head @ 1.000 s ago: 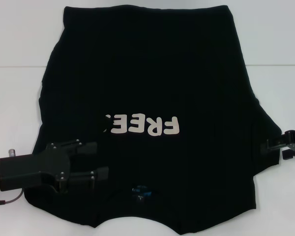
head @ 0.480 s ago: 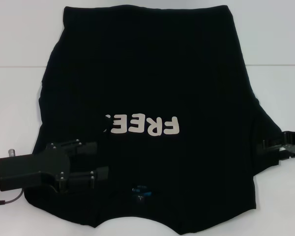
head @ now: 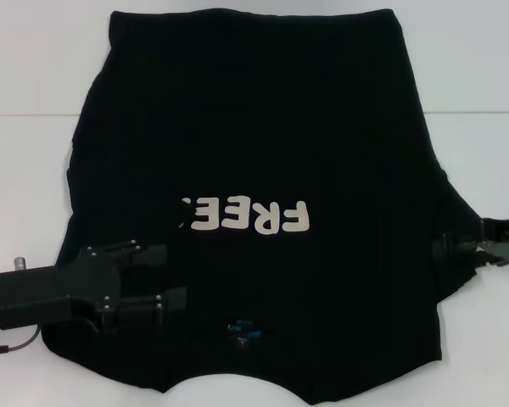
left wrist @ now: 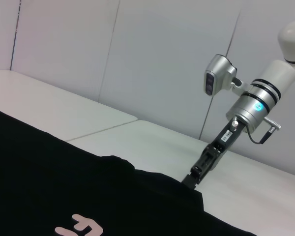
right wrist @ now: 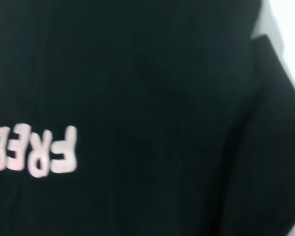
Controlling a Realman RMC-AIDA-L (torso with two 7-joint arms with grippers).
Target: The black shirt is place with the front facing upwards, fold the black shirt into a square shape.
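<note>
So far folding has barely begun: the large soft black cloth shirt point(head: 263, 203) with cream lettering lies spread on the white table point(head: 34, 153). Left gripper point(head: 174, 276), fingers apart, straddles its near-left part; right gripper point(head: 448, 245) pinches its right sleeve.

Black shirt point(head: 263, 144): plain black cloth, cream block lettering point(head: 246, 217) across the front, small blue neck label point(head: 240, 330). Counter point(head: 34, 102): white. Left pincer point(head: 157, 277): black, on a silver wrist. Right pincer point(head: 458, 246): black.
</note>
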